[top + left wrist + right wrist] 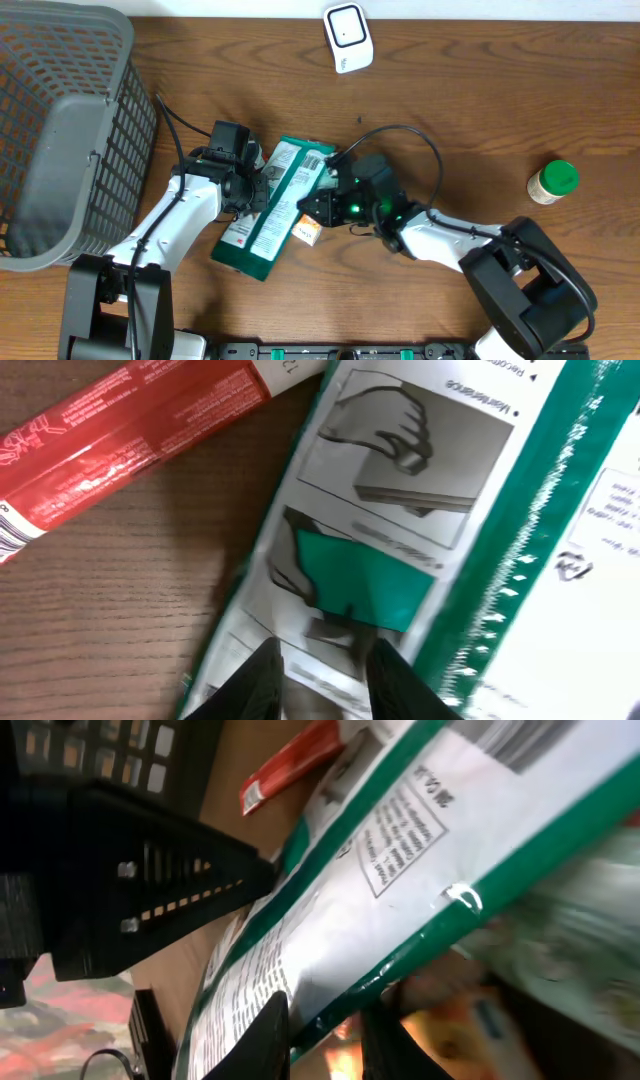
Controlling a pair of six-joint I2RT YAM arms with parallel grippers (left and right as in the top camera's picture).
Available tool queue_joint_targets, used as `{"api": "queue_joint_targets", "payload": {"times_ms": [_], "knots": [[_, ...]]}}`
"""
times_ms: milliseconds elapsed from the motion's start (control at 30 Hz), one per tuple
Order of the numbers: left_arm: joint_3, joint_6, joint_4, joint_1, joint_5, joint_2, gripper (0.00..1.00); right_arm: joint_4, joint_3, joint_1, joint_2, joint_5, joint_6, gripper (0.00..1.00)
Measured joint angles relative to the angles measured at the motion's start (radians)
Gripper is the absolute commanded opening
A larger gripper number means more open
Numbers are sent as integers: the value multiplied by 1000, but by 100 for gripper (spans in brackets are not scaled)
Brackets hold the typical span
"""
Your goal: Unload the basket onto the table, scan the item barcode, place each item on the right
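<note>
The item is a flat green and white package (278, 205) lying slanted in the middle of the table. Its printed pictures fill the left wrist view (400, 530). My left gripper (252, 190) is at its left edge, and its fingers (262, 682) are parted above the printed film. My right gripper (322, 203) meets the package from the right. The green edge (420, 945) sits between its two fingertips. A striped, barcode-like patch (520, 740) shows near the package's far end. The white scanner (348, 37) stands at the table's back edge.
A grey mesh basket (60, 130) fills the left side. A red packet (120, 430) lies partly under the green package. A small orange box (307, 232) rests by my right gripper. A green-lidded jar (552, 182) stands far right.
</note>
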Motion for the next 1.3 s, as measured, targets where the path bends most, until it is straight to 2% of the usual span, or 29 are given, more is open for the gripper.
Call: {"api": "queue_joint_targets", "payload": {"times_ms": [433,833,967,1100,1300], "knots": [[0,3,3,0,0,0,25,45,0,50,0,92,52,28],[0,3,19,0,0,0,25,45,0,89,0,193,198,26],[0,13,35,0,-1,0,26,45,0,107,0,218,221,34],[-1,34,95,0,-39,0,26,43,0,107,0,232,235,38],[-1,45,150,0,-167,0,26,-13,0,113,0,237,242,38]]}}
